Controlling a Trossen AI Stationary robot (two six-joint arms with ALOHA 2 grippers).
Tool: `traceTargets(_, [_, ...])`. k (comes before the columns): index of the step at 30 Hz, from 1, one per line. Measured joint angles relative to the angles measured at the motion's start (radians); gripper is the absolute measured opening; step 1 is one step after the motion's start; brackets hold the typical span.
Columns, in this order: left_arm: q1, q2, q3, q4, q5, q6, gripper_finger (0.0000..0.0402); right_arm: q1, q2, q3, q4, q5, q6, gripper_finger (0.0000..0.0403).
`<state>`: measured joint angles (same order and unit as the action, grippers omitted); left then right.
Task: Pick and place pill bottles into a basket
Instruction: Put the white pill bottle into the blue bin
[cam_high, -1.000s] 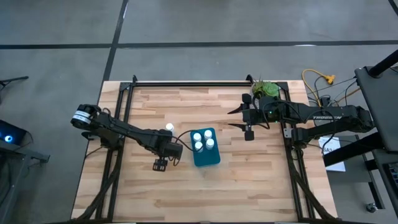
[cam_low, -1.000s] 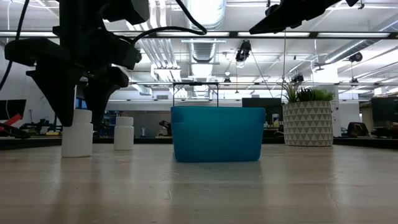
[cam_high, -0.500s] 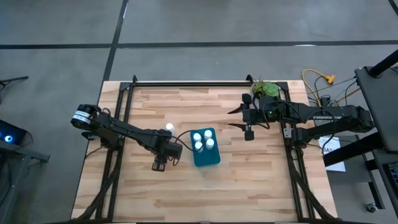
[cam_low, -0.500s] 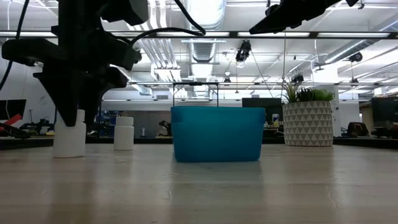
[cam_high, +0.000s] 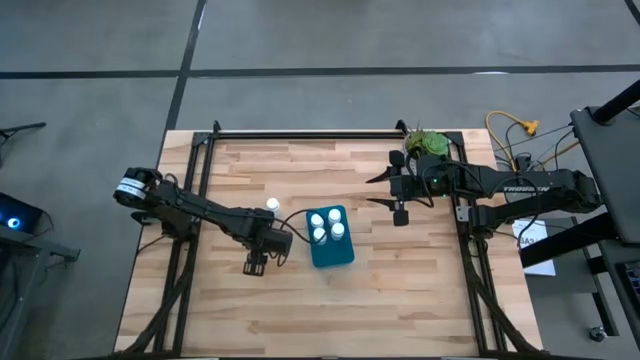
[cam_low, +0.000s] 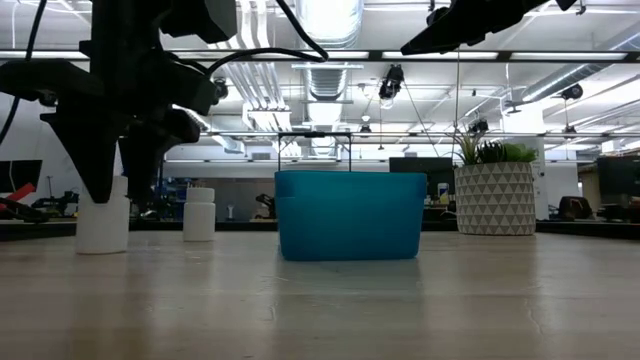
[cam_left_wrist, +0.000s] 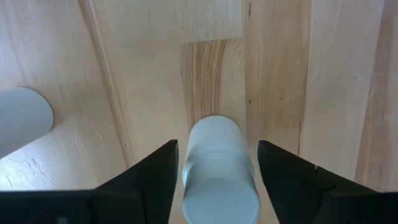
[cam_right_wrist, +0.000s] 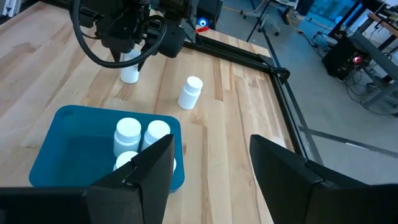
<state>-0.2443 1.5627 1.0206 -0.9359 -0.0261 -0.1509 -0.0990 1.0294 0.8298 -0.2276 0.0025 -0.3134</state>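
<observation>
Pill bottle (cam_left_wrist: 217, 168): white, cylindrical, seemingly upright between fingers (cam_left_wrist: 149, 180).

Upright white bottles (cam_right_wrist: 129, 73), teal basket (cam_right_wrist: 62, 155)

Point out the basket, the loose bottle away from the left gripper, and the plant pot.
basket (cam_low: 348, 215): low view, middle of its front wall.
loose bottle (cam_right_wrist: 190, 93): right wrist view, side of its body under the cap.
plant pot (cam_low: 495, 200): low view, patterned front of the pot.

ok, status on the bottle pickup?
Left end effector straddling a bottle on the table. Right end effector open, waiting. Four in the basket, one loose bottle. Nothing blocking.
</observation>
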Motion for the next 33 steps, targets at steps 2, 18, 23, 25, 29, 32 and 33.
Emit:
traceTargets(2, [0.000,0.000,0.000,0.000,0.000,-0.001,0.0212,0.000,0.000,0.000,0.000,0.000,0.000,0.0203])
traceTargets(18, [0.000,0.001,-0.013,-0.036,0.022,-0.026,0.0220,0.000,0.000,0.000,0.000,-0.001,0.008,0.0203])
traceTargets(23, [0.000,0.002,-0.013,-0.034,0.022,-0.026,0.0219,0.000,0.000,0.000,0.000,-0.001,0.008,0.0203])
traceTargets(25, [0.000,0.002,-0.013,-0.034,0.022,-0.026,0.0219,0.000,0.000,0.000,0.000,-0.001,0.008,0.0203])
traceTargets(29, [0.000,0.002,-0.013,-0.034,0.023,-0.026,0.0206,0.000,0.000,0.000,0.000,-0.001,0.008,0.0203])
traceTargets(32, [0.000,0.002,-0.013,-0.034,0.024,-0.026,0.0177,0.000,0.000,0.000,0.000,0.000,0.008,0.0203])
traceTargets(33, [0.000,0.002,-0.013,-0.034,0.024,-0.026,0.0166,0.000,0.000,0.000,0.000,-0.001,0.008,0.0203])
